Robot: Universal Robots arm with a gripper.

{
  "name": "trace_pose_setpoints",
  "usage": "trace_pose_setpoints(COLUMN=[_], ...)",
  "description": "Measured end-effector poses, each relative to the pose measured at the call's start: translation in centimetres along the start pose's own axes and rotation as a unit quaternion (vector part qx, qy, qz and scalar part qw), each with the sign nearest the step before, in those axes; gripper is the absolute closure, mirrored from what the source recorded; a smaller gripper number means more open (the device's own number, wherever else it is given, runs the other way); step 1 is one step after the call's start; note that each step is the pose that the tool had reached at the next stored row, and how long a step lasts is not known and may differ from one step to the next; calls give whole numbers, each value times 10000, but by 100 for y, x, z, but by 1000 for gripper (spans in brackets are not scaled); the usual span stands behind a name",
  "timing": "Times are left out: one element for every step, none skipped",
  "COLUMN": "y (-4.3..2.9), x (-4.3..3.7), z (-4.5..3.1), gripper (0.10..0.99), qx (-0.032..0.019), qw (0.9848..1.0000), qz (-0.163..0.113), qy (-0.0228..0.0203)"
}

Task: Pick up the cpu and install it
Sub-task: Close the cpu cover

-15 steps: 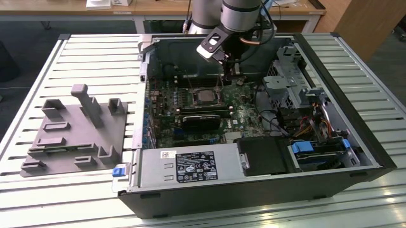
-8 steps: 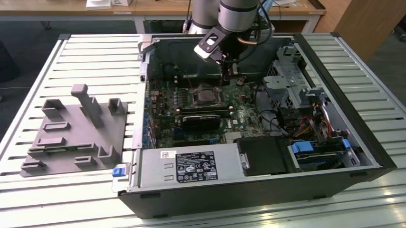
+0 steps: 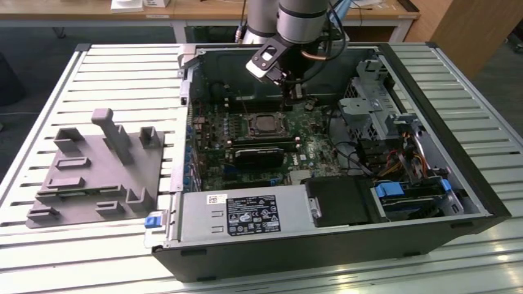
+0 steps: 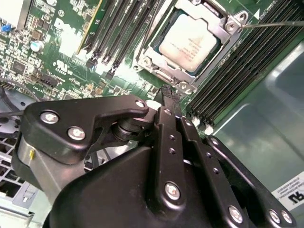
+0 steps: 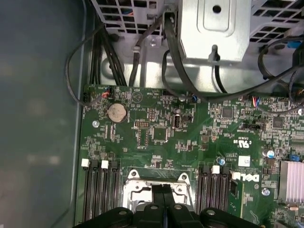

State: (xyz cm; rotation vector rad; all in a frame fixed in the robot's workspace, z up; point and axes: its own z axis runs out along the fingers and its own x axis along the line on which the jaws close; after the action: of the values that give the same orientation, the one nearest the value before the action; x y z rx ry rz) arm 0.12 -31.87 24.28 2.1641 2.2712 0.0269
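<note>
As the flat silver-grey square cpu (image 4: 189,43) already sits in its metal-framed socket (image 4: 227,29), my black end effector (image 4: 166,93) hangs closed and empty just beside it, so I judge placement done and any move needing care near that frame.

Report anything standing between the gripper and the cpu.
Nothing visible does. In the second wrist view the cpu sits bare-topped inside the socket frame, and the gripper hangs just off that frame's corner, jaws shut on nothing.

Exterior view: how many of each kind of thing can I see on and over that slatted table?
Computer case, open: 1
Grey tray: 1
cpu, lying in its socket: 1
Gripper, above the motherboard: 1
Total: 4
</note>
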Motion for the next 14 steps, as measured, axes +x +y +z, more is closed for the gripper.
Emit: trace_pose_setpoints(y=[-7, -12, -18, -27, -37, -45, -50, -63, -81, -104, -130, -161, -192, -222], x=[0, 0, 0, 1, 2, 2, 2, 3, 4, 5, 6, 8, 9, 11], z=[4, 5, 4, 5, 6, 7, 7, 7, 6, 6, 6, 5, 5, 5], gripper=[980, 980, 980, 980, 980, 980, 980, 980, 980, 980, 980, 980, 980, 980], qx=[0, 1, 1, 1, 0, 0, 0, 0, 0, 0, 0, 0, 0, 0], qw=[10000, 10000, 10000, 10000, 10000, 10000, 10000, 10000, 10000, 10000, 10000, 10000, 10000, 10000], qz=[0, 0, 0, 0, 0, 0, 0, 0, 0, 0, 0, -1, 0, 0], qy=[0, -1, -2, -1, 0, 0, 0, 1, 0, 0, 0, 1, 1, 0])
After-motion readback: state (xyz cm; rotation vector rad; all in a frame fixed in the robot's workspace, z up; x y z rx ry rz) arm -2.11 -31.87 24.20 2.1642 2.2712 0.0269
